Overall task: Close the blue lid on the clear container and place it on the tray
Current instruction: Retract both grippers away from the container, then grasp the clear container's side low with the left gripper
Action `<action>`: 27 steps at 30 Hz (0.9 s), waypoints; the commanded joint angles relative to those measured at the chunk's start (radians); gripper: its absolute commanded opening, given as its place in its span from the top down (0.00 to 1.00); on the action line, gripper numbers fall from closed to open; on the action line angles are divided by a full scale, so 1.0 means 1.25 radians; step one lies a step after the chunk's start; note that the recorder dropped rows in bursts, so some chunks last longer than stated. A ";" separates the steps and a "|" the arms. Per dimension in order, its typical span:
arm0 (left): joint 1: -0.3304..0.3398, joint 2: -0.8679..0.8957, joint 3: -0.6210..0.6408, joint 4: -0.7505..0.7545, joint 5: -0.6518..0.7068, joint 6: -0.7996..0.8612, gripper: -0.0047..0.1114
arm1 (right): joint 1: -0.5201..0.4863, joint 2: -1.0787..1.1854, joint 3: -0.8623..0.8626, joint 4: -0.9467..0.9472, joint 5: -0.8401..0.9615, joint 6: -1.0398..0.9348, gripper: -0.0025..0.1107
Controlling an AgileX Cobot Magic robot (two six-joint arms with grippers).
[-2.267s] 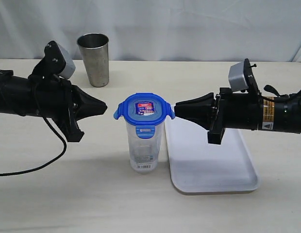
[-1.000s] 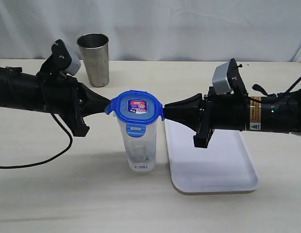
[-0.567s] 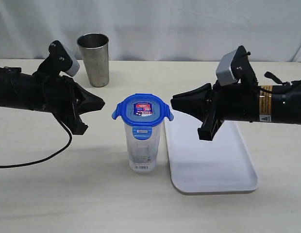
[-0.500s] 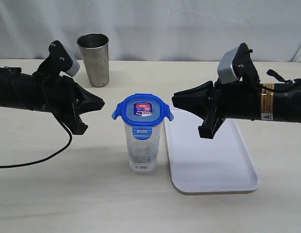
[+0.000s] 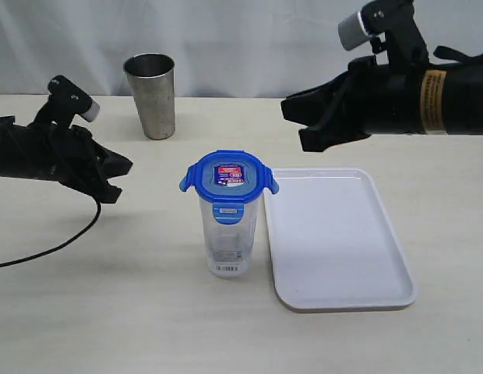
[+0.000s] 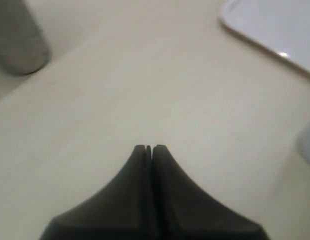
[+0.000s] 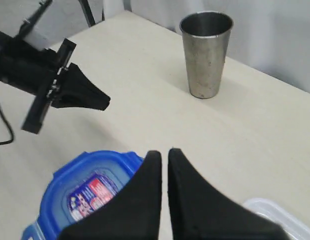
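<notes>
Photographer: Both arms have drawn back from the clear container [image 5: 228, 241] since the previous frame; the left gripper [image 5: 126, 165] has retreated toward the left edge, low over the bench [image 5: 109, 304]; the right gripper [image 5: 288, 107] has lifted and now hangs high at the back right.

Editor: And the jaws?

Photographer: Pressed together on both, holding nothing; each wrist view shows its pair closed to a thin seam.

Editor: Where does the container stand?

Photographer: Upright on the bench, just beside the left rim of the tray [image 5: 343, 257], not on it; its barcode label sits near the base, facing the camera.

Editor: The blue lid [image 5: 229, 177]?

Photographer: On top of the container, sticker up; the front flap is folded down against the wall, the side flaps jut outward.

Editor: Anything else in shot?

Photographer: One steel cup [image 5: 150, 95], upright at the back left, well apart from the container; a black cable trails from the left arm across the bench.
</notes>
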 commanded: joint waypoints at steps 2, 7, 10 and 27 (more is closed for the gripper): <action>0.008 -0.054 -0.029 -0.086 -0.402 -0.004 0.96 | 0.047 -0.006 -0.016 -0.030 0.147 0.052 0.94; 0.008 -0.061 -0.047 0.638 -0.701 -0.913 0.96 | 0.047 -0.006 -0.003 -0.030 0.195 0.030 0.94; 0.058 -0.055 0.051 1.680 -0.898 -1.859 0.96 | 0.047 -0.006 0.004 -0.030 0.202 0.012 0.94; 0.159 0.235 0.097 2.447 -1.351 -1.973 0.85 | 0.046 -0.004 -0.017 -0.030 -0.029 0.008 0.94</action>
